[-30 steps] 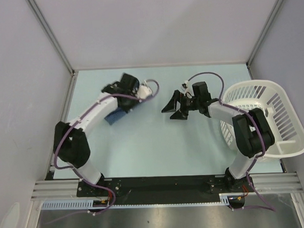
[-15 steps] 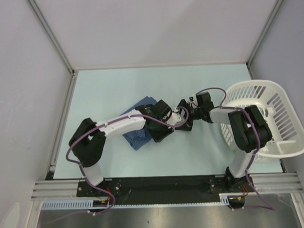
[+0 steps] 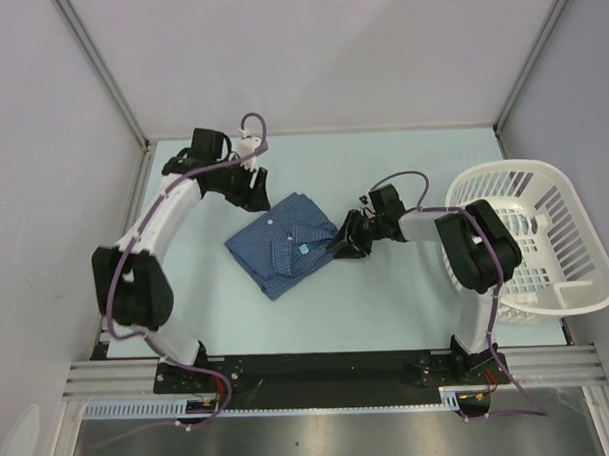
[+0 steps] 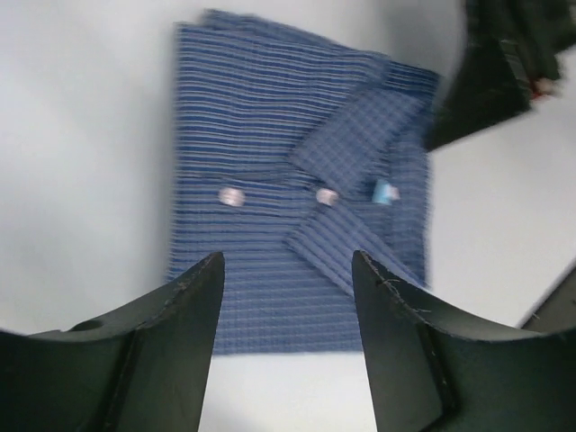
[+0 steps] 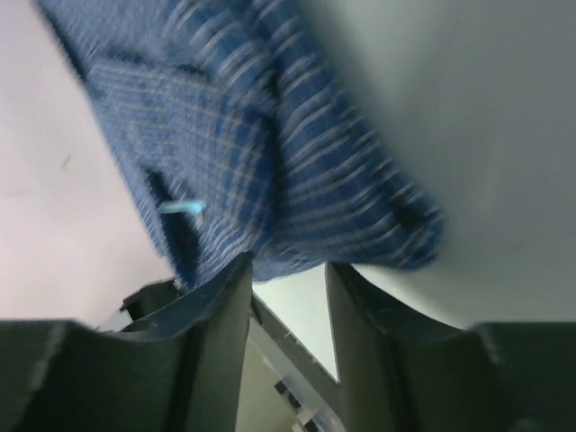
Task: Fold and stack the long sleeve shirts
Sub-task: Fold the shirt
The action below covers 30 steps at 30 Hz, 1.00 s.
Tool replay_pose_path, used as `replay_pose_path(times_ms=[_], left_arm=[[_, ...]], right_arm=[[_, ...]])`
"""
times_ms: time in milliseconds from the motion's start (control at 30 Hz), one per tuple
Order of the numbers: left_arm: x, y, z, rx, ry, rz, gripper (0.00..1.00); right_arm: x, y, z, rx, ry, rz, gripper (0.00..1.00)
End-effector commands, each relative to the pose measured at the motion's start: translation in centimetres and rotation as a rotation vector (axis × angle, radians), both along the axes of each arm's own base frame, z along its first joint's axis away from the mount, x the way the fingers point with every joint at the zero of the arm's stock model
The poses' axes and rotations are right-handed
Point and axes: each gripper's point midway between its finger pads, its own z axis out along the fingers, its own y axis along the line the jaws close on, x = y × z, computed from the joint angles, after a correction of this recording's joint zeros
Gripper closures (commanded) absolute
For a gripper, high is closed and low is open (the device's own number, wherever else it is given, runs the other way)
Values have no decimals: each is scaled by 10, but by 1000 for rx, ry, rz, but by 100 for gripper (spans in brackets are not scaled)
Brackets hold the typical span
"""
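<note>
At upper left, the left tool (image 3: 253, 187), fingers apart and empty, has withdrawn from the folded long sleeve shirt (image 3: 283, 246) at table (image 3: 387, 295) centre; right tool (image 3: 347, 239), fingers apart, sits at its right edge; fold judged complete.

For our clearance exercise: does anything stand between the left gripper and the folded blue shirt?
Nothing visible does. The open left gripper looks onto the shirt; the right gripper sits aside at its edge.

Found open desk (image 3: 407, 294) along near and far sides of shirt (image 3: 275, 251). Blocked at its right edge by right gripper (image 3: 345, 243); further right, by basket (image 3: 530, 166).
</note>
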Motion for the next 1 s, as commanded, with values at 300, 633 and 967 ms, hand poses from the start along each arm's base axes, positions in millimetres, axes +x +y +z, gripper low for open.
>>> replay_pose_path(times_ms=[300,633,967], left_arm=[[37,32,-126,-93,422,120,60],[-138,-25,-127,-216,651,-38,77],[-46,26,-63,-172,335,-4,39]], right_arm=[[111,-16,-41,-272,-324,144,81],[172,52,5,-137,-715,451,55],[110,8,82,-155,-658,513,26]])
